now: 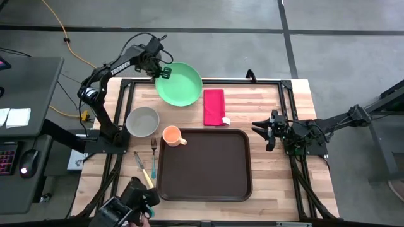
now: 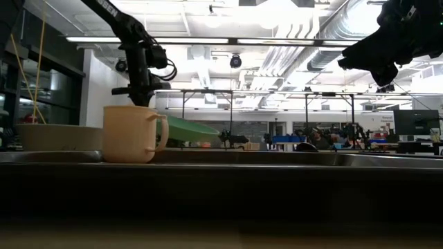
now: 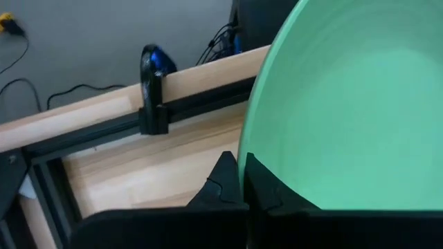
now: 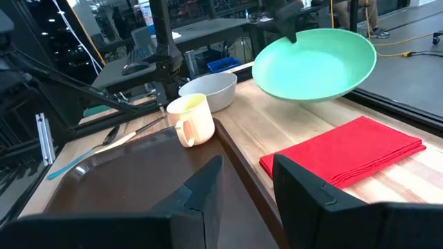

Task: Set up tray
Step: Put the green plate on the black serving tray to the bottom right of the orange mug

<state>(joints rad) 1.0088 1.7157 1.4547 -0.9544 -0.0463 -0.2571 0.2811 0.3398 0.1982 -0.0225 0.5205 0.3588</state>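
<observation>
The round green plate (image 1: 180,84) is at the table's far left, tilted in the air, with my left gripper (image 1: 163,73) shut on its rim. The dark brown tray (image 1: 205,170) lies flat near the front middle. A peach mug (image 1: 171,135) stands at its far left corner. On the wood to the tray's left are a grey bowl (image 1: 142,121), a fork (image 1: 153,150) and a teal-handled utensil (image 1: 145,169). A folded red napkin (image 1: 214,106) lies behind the tray. My right gripper (image 1: 260,130) waits open at the right, level, holding nothing. My left gripper pinches the plate's rim (image 3: 242,155) on its far left side, one finger (image 3: 221,183) outside the rim and one (image 3: 266,187) on the inner face. The fingers slant down from above. The plate (image 4: 315,62) hangs tilted below them, seemingly clear of the table.
Black rails and a clamp (image 3: 154,90) run along the table's far edge just behind the plate. Bare wood lies between the napkin and the right arm. A dark device (image 1: 126,205) sits at the near left corner.
</observation>
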